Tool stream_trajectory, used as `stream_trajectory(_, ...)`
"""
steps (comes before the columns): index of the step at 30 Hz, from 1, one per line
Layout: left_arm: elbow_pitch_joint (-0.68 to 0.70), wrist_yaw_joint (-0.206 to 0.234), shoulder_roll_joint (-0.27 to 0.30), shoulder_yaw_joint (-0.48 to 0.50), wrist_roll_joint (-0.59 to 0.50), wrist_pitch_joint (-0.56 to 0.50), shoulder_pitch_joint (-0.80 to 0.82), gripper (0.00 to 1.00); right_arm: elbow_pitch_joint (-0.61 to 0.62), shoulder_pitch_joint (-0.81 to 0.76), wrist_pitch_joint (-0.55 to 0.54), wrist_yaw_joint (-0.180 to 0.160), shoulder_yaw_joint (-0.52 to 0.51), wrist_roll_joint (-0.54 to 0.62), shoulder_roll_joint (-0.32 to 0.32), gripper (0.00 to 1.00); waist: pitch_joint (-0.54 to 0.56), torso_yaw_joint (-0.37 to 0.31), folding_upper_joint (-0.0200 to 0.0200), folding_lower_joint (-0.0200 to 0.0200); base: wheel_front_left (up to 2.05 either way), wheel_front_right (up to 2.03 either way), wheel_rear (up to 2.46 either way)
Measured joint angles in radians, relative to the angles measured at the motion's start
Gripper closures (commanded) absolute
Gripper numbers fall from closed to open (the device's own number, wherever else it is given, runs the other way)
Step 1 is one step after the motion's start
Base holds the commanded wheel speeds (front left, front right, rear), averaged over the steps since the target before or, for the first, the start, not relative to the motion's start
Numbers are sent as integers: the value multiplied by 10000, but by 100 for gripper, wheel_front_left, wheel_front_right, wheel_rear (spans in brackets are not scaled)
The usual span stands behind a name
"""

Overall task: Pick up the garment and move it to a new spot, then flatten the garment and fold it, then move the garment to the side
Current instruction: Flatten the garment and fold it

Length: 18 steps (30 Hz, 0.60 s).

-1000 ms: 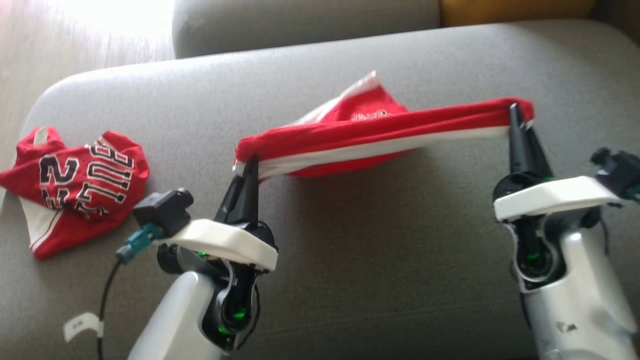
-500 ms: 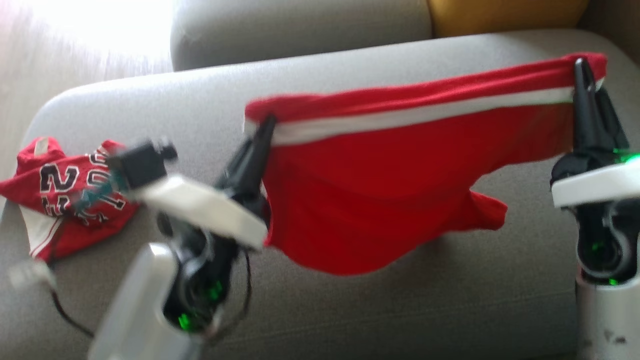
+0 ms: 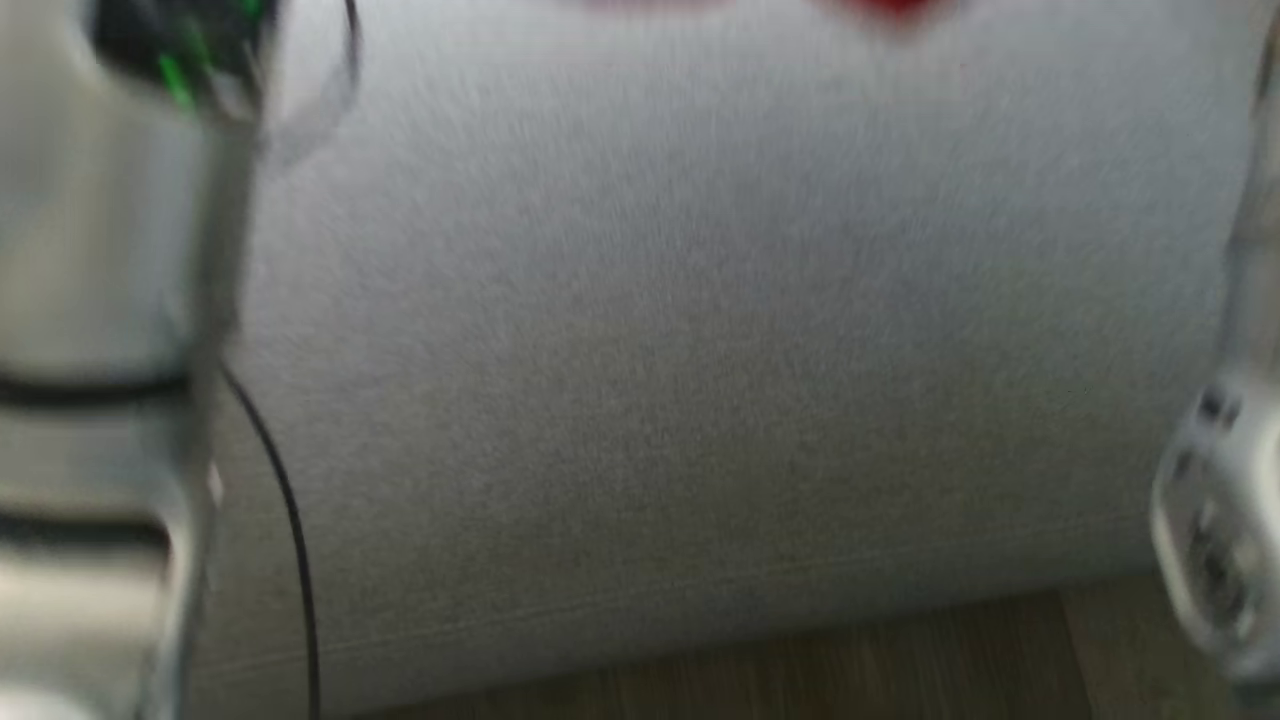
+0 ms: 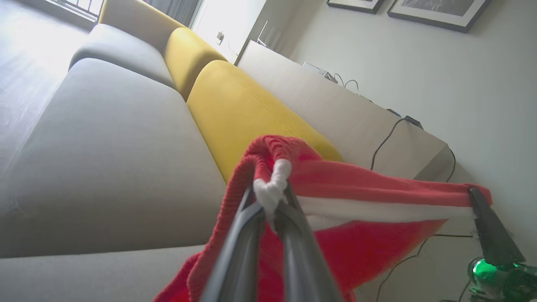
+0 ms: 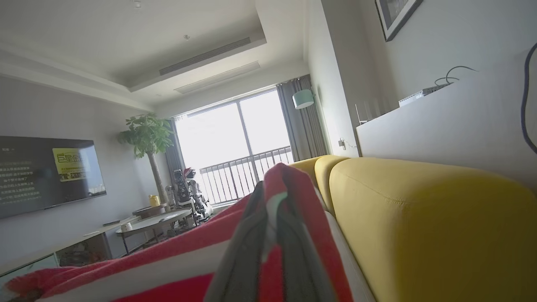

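Lifted well clear since a second ago, the garment no longer rests on the seat. The head view has swung too, so there it is only a red smear at the top edge, above blurred grey cushion.

Its white-striped waistband is the long axis now. It is stretched nearly straight from my left gripper across to my right gripper, and the red body hangs below that line. Both grippers are pinched tight, each on one end of the band. The left wrist view shows the white edge bunched between my fingers, and the right wrist view shows red and white cloth wrapped round closed fingers.

Beneath the hanging cloth lies the grey sofa seat, with the yellow back cushion behind it. Neither arm is nearer; the cloth lies between my hands.

I judge the carry to a new spot is under way. The set-down needs both hands travelling together and the band kept taut, so the body lands flat.
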<state>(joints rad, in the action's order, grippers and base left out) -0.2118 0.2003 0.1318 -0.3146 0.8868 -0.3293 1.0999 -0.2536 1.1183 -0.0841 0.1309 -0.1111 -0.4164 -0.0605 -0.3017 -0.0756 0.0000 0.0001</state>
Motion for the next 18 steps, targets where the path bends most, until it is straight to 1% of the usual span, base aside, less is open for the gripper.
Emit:
stream_trajectory(4, -1739, -397, -169, 69, -761, 1223, 2563, 100, -1638, 2401, 1300, 0, -113, 566, -21, 100, -1181, -106, 0, 1, 0, 0, 0)
stream_trajectory(7, -3072, -782, -311, 40, -1221, 2230, 3632, 100, -2991, 3373, 2445, 2, -159, 874, -21, 100, -1988, -170, 0, 2, 0, 0, 0)
stream_trajectory(8, -3490, -917, -366, 38, -1325, 2493, 3758, 100, -3442, 3499, 2748, 2, -150, 899, -19, 100, -2221, -188, 0, 2, 0, 0, 0)
stream_trajectory(9, -3969, -959, -447, 69, -1336, 2750, 3822, 100, -3898, 3532, 2963, 4, -130, 897, -15, 100, -2450, -207, 0, 3, 0, 0, 0)
stream_trajectory(11, -4847, -1122, -556, 38, -1331, 3016, 3817, 100, -4807, 3503, 3172, 4, -73, 878, -2, 100, -2833, -240, 0, 4, 0, 0, 0)
stream_trajectory(13, -5636, -1310, -637, -21, -1390, 3223, 3816, 100, -5593, 3474, 3277, 4, 115, 585, 0, 100, -3169, -264, -1, 4, 0, 0, 0)
stream_trajectory(15, -6307, -1649, -679, -186, -1452, 3409, 3797, 100, -6220, 3436, 3325, 2, 418, 211, -6, 100, -3432, -270, -1, 2, 0, 0, 0)
stream_trajectory(18, -7076, -1996, -725, -364, -1473, 3716, 3650, 100, -6776, 3120, 3367, 2, 941, -270, -10, 100, -3593, -229, -1, 2, 0, 0, 0)
